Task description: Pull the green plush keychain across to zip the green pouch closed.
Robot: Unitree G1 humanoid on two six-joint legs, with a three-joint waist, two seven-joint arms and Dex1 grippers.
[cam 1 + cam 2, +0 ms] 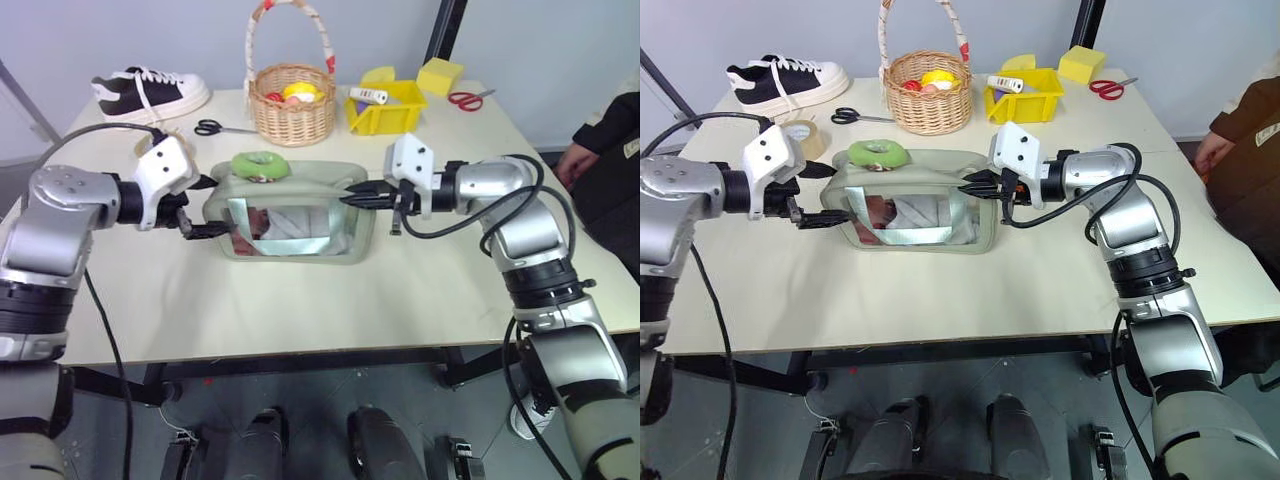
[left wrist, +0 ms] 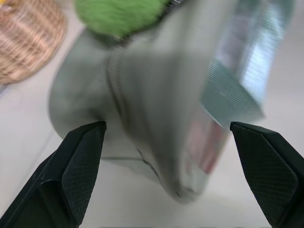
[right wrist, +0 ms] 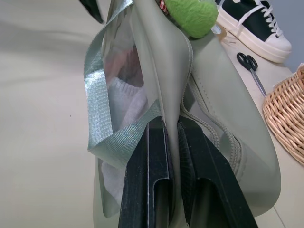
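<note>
The green pouch [image 1: 290, 215] stands upright near the middle of the pale surface [image 1: 300, 310], its clear window facing the camera. What is inside the window is hard to make out: something white and a patch of pink behind reflections. In the left wrist view the pouch is blurred.

The right pincer [image 1: 352, 197] comes in from 3 o'clock, held nearly level and pointing toward 9 o'clock. Its two black fingers [image 3: 156, 180] are pressed together on the pouch's upper right edge, with the thin wall pinched between them beside the zipper track. The left pincer [image 1: 200, 215] reaches in from 9 o'clock with its arm bent at the elbow, aimed at the pouch's left end. Its fingers [image 2: 76, 171] are spread wide, one on each side of that end, gripping nothing.

The green plush keychain [image 1: 261, 164] sits on top of the pouch toward its left end, at about 11 o'clock from the window's centre.

Farther back, black scissors [image 1: 222, 127] lie at 11 o'clock. A wicker basket [image 1: 292, 112] with a tall handle stands at 12 o'clock, holding yellow and red things too small to identify. A yellow bin [image 1: 388, 105] is at 1 o'clock. A tape roll [image 1: 805, 135] lies behind the left pincer. A black and white sneaker [image 1: 150, 92] sits at the far left corner, and red scissors [image 1: 468, 98] at the far right. A person's hand [image 1: 575, 160] is cut off at the right edge. No writing can be read.
</note>
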